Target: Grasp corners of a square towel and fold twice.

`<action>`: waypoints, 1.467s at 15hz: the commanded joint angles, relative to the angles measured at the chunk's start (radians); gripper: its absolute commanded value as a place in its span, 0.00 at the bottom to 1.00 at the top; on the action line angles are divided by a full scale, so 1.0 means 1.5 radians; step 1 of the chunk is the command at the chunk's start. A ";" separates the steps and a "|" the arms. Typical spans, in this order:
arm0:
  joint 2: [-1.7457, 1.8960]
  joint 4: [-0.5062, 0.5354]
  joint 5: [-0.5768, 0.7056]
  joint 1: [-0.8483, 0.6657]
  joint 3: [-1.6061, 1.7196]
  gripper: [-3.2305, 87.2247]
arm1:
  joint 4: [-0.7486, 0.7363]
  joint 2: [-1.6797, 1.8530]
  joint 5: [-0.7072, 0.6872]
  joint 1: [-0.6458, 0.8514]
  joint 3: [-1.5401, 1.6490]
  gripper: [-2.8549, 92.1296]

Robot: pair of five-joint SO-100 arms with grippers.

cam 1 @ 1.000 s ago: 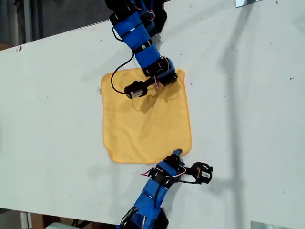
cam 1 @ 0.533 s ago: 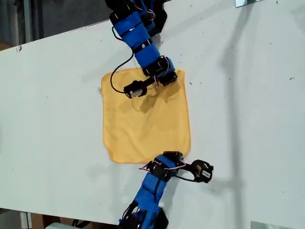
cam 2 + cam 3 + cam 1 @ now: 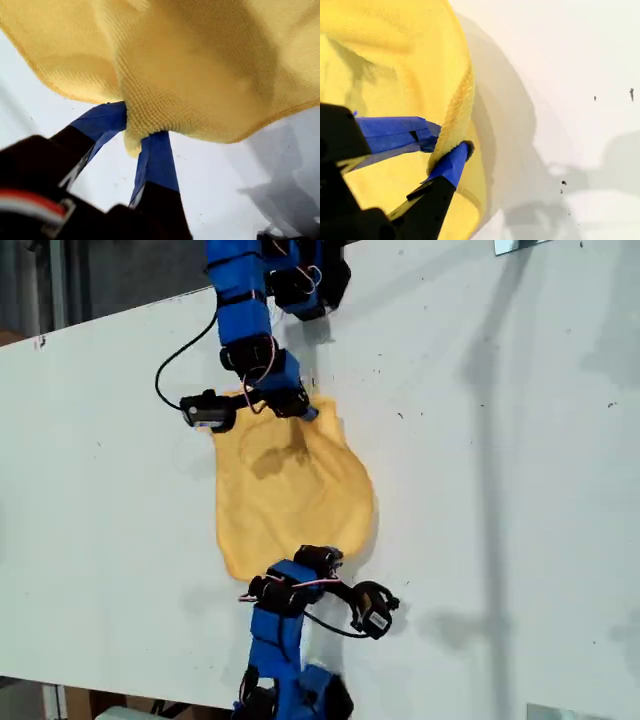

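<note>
Currently towel [image 3: 285, 490] lies on white table [image 3: 520, 490], centre-left of exterior view, its exterior-view-right side pulled in and bulging. My first gripper [image 3: 134, 131] clamped on hemmed corner [image 3: 131, 145] — cloth bunched between blue jaws. My second gripper [image 3: 447, 146] also pinches towel edge [image 3: 457, 112], fabric folded over between jaws. Which arm in exterior view is which — cannot tell.

Yellow-orange terry towel [image 3: 285, 505] lies on the flat white table [image 3: 520, 490], mid-surface, between two arms. One blue arm [image 3: 245, 330] reaches in from the table edge at the exterior view's top, ending over the towel's edge there. The other blue arm [image 3: 275, 635] comes from the bottom edge and meets the opposite hem. Towel cloth sits between the jaws of my first gripper [image 3: 132, 137] and of my second gripper [image 3: 445, 150].
</note>
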 commanded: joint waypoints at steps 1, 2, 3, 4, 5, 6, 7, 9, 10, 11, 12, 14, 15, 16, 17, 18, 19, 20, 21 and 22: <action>0.118 0.032 0.079 -0.080 -0.026 0.03 | 0.040 0.050 -0.072 0.116 -0.083 0.03; 0.160 0.030 0.121 -0.119 -0.008 0.03 | 0.049 0.048 -0.103 0.169 -0.105 0.03; 0.200 0.026 0.162 -0.163 0.011 0.03 | 0.055 0.045 -0.129 0.220 -0.121 0.03; 0.239 0.025 0.195 -0.210 0.030 0.03 | 0.055 0.045 -0.151 0.269 -0.133 0.03; 0.275 0.022 0.229 -0.260 0.045 0.03 | 0.055 0.047 -0.173 0.317 -0.146 0.03; 0.303 0.011 0.272 -0.317 0.062 0.03 | 0.045 0.052 -0.199 0.366 -0.160 0.03; 0.315 0.009 0.308 -0.385 0.075 0.03 | 0.026 0.053 -0.231 0.414 -0.178 0.03; 0.313 -0.050 0.395 -0.506 0.127 0.03 | -0.066 0.055 -0.286 0.482 -0.180 0.03; 0.308 -0.096 0.426 -0.556 0.165 0.03 | -0.098 0.036 -0.299 0.506 -0.180 0.03; 0.307 -0.152 0.456 -0.601 0.209 0.03 | -0.132 0.007 -0.306 0.530 -0.171 0.03; 0.303 -0.214 0.477 -0.647 0.254 0.03 | -0.179 -0.026 -0.311 0.552 -0.150 0.03; 0.263 -0.302 0.508 -0.715 0.292 0.03 | -0.268 -0.115 -0.323 0.600 -0.128 0.03; 0.221 -0.323 0.523 -0.735 0.277 0.03 | -0.288 -0.163 -0.333 0.616 -0.143 0.03; 0.160 -0.328 0.531 -0.755 0.240 0.03 | -0.292 -0.205 -0.341 0.627 -0.163 0.03; 0.090 -0.325 0.532 -0.769 0.197 0.03 | -0.294 -0.241 -0.341 0.636 -0.176 0.03; 0.049 -0.320 0.530 -0.769 0.174 0.03 | -0.281 -0.261 -0.341 0.637 -0.185 0.03; 0.049 -0.317 0.526 -0.750 0.180 0.03 | -0.262 -0.247 -0.341 0.629 -0.184 0.03; 0.064 -0.300 0.520 -0.727 0.182 0.03 | -0.244 -0.218 -0.337 0.622 -0.175 0.03; 0.093 -0.279 0.510 -0.707 0.192 0.03 | -0.227 -0.189 -0.334 0.618 -0.165 0.03; 0.140 -0.271 0.504 -0.685 0.227 0.03 | -0.206 -0.169 -0.327 0.611 -0.159 0.03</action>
